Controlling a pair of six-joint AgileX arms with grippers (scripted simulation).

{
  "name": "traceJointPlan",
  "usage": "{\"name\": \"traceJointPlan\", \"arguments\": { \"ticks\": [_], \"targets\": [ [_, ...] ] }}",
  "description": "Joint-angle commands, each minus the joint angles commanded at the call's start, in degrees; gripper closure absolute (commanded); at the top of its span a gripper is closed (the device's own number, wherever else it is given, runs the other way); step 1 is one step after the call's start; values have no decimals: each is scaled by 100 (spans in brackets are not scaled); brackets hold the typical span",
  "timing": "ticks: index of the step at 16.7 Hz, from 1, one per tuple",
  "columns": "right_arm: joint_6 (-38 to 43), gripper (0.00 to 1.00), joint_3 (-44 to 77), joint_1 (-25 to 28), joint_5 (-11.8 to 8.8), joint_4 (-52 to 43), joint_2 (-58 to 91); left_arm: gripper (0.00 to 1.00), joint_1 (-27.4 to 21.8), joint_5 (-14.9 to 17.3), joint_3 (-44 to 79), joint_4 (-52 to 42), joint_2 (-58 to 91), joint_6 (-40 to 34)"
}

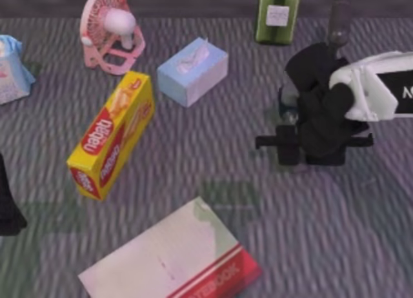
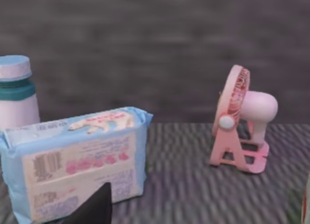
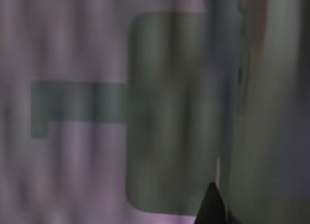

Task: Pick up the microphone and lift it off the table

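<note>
Looking down from the top view, I find my right gripper [image 1: 303, 140] low over the grey-purple ribbed table [image 1: 335, 233] at its right side, black bulk on a white arm. Just beside its left edge a small grey and silver patch shows, which I take for the small handheld microphone [image 1: 288, 111]. Most of it is hidden under the gripper, so I cannot tell whether it is gripped or whether it touches the table. The right wrist view adds little: blurred table with a squarish green-grey shadow, and one dark tip [image 3: 211, 204] (no microphone there that I can make out). My left gripper [image 1: 8, 204] sits parked at the left edge, its grip likewise impossible to judge. Its wrist view shows what the top view crops: the light blue soft pack of wipes [image 2: 72, 161] lying closed, a white bottle with a teal collar and pale blue cap [image 2: 15, 95] behind it, and the pink desk fan [image 2: 242, 122] standing upright. From above, the pale blue tissue box [image 1: 192, 71] has a tissue poking from its slot. The yellow and red carton [image 1: 113, 133], the green bottle [image 1: 277, 14], the dark brown post [image 1: 339, 14] and the white notebook with a red band [image 1: 174, 259] lie well apart.
</note>
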Motion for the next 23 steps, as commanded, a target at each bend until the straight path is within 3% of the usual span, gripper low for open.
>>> {"name": "traceJointPlan", "arguments": {
  "ticks": [11, 15, 18, 23],
  "targets": [
    [-1618, 100, -1530, 14, -1380, 5523, -1152, 0, 0, 0, 0, 0, 0, 0],
    [-2117, 100, -1975, 7, -1795, 7020, -1642, 0, 0, 0, 0, 0, 0, 0],
    [-2319, 100, -2137, 0, -1955, 7520, -1878, 0, 0, 0, 0, 0, 0, 0],
    [-2321, 100, -2124, -7, -1961, 7549, -1881, 0, 0, 0, 0, 0, 0, 0]
  ]
}}
